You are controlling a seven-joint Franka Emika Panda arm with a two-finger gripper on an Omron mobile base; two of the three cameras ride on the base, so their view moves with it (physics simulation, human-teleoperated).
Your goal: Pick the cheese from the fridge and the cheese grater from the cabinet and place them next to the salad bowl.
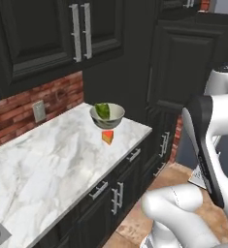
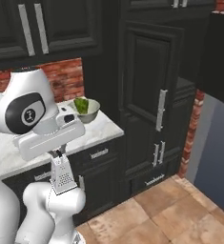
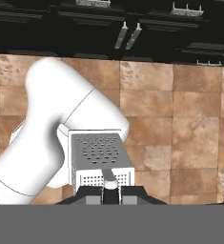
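Cheese (image 1: pixel 107 137) lay on the marble tabletop (image 1: pixel 47 160), a small orange wedge just in front of the salad bowl (image 1: pixel 107 115), close to it near the tabletop's far corner. Green leaves showed inside the bowl, which sat near the brick backsplash (image 1: pixel 33 109) under the black upper cabinets (image 1: pixel 47 34).

The end effector (image 2: pixel 59 153) hung low in front of the base units, over the tiled floor (image 2: pixel 170 214), clenched on the top handle of the grater (image 2: pixel 62 176). From the right base view the grater dangled upright below the hand, its pale, hole-dotted faces widening toward the bottom, well short of the tabletop edge and below its level. In the hand view the grater (image 3: pixel 101 164) pointed away from the fingers, with the handle pinched between the two dark tips and the brown floor tiles behind it.

A tall black cabinet (image 2: pixel 154 95) with silver bar handles stood to the right of the tabletop, an upper door open.
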